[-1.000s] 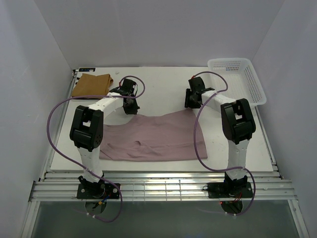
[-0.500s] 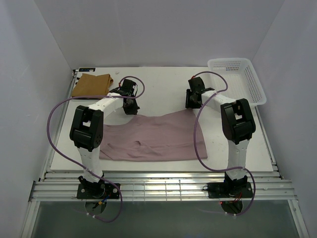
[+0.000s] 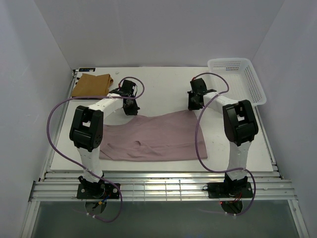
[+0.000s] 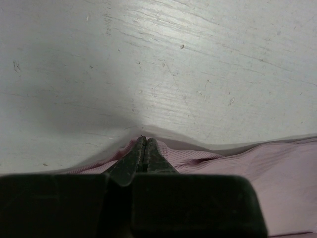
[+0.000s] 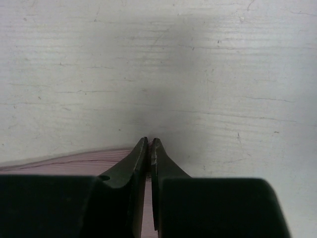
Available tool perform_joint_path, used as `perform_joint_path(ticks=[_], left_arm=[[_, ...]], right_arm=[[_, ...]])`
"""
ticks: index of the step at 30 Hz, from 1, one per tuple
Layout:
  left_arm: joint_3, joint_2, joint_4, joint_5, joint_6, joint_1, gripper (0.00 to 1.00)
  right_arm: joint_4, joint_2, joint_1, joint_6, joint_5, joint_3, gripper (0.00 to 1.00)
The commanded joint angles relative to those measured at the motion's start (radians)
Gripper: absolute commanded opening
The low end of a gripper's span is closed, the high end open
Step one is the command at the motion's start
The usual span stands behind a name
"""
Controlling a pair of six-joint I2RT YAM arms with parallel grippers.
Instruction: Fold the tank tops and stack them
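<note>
pink tank top (image 3: 148, 136) far corners hidden beneath left pincer (image 3: 132, 110), right pincer (image 3: 194, 106)

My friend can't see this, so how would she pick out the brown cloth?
On the white table, look to the far left corner, opposite the basket. The brown top lies there, small and tan, unlike the large pink top spread mid-table.
</note>
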Motion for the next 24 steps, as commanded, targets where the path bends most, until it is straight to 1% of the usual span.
perform_joint_path(ticks=[1,2,7,15,17,24], left_arm=[[-0.018,-0.092,0.016,0.015,-0.013,-0.002,0.00],[-0.027,-0.098,0.018,0.015,-0.015,-0.002,0.00],[-0.078,-0.167,0.029,0.017,-0.041,-0.002,0.00],[-0.215,-0.287,0.075,0.052,-0.064,-0.002,0.00],[-0.271,-0.322,0.099,0.103,-0.073,-0.002,0.00],[-0.400,-0.439,0.139,0.149,-0.088,-0.003,0.00]], right_arm=[[0.072,-0.108,0.005,-0.036,-0.016,-0.044,0.08],[0.086,-0.145,0.003,-0.043,-0.015,-0.074,0.08],[0.130,-0.230,0.005,-0.068,-0.052,-0.164,0.08],[0.139,-0.379,0.005,-0.060,-0.024,-0.306,0.08],[0.146,-0.426,0.005,-0.059,-0.027,-0.355,0.08],[0.129,-0.569,0.005,-0.042,-0.013,-0.492,0.08]])
